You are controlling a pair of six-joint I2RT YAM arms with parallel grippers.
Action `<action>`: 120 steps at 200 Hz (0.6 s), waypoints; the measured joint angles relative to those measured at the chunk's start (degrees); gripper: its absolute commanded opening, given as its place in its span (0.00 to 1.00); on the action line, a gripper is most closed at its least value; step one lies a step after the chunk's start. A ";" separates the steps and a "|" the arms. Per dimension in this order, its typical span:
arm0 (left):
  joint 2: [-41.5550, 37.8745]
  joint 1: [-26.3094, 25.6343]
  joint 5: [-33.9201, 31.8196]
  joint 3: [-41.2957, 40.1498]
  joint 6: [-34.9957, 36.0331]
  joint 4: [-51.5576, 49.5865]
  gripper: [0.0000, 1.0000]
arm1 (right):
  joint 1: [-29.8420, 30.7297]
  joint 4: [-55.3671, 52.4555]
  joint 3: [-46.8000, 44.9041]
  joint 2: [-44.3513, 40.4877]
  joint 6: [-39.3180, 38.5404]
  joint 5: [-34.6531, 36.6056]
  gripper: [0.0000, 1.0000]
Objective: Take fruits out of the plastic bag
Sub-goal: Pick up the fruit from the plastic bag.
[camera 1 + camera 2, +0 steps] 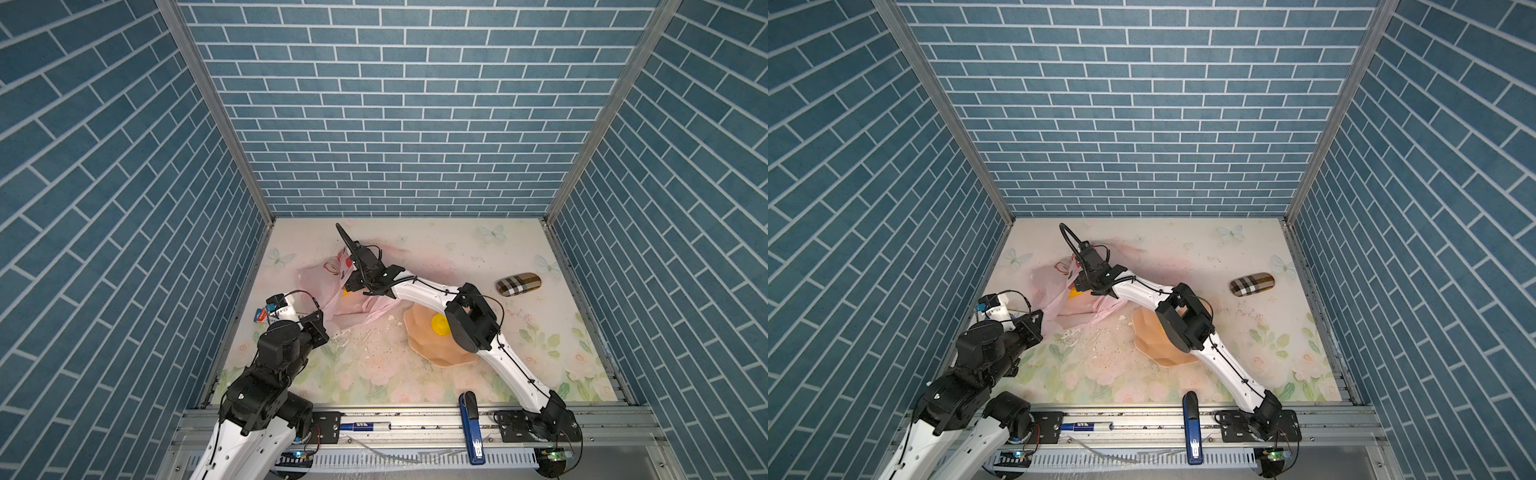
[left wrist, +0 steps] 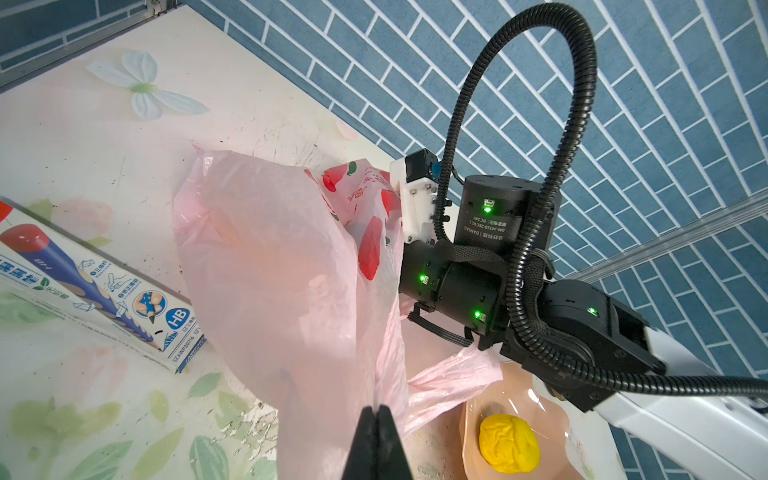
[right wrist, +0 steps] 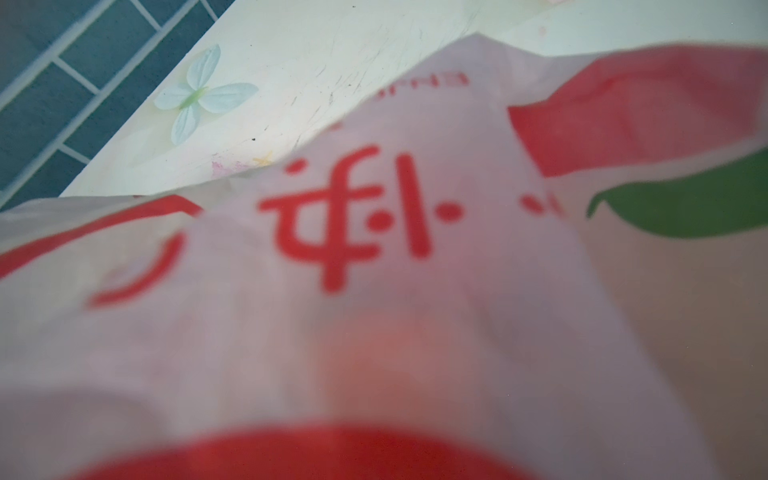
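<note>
One blue stapler-shaped tool [image 1: 471,428] lies across the front rail at the bottom of both top views. Above it, right of centre, a peach-coloured petal-edged bowl [image 1: 415,345] holds one yellow lumpy lemon [image 1: 440,324], already outside the bag. At centre left, the left gripper [image 2: 376,415] is clenched on a gathered fold of the thin translucent pale-pink plastic bag [image 1: 316,278], with a printed cardboard pencil box [image 2: 104,291] just beside it. The bag lies on the floral table [image 1: 374,374], left of centre. The right gripper [image 2: 411,272] reaches into the bag mouth; film hides its jaws, so their state cannot be told. Farthest back, at right, rests a plaid oval case [image 1: 518,284].
</note>
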 measured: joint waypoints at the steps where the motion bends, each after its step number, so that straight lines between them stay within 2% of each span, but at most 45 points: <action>1: 0.00 0.00 0.00 0.00 0.00 0.00 0.00 | -0.02 -0.02 0.02 0.02 0.00 0.00 0.76; 46: 0.00 0.00 0.17 -0.26 -0.17 -0.13 0.00 | -0.50 -0.04 1.49 1.29 0.68 -0.04 0.70; 120: 0.00 0.00 0.22 -0.72 -0.46 -0.20 0.00 | -1.16 0.46 1.49 1.36 1.92 -0.37 0.47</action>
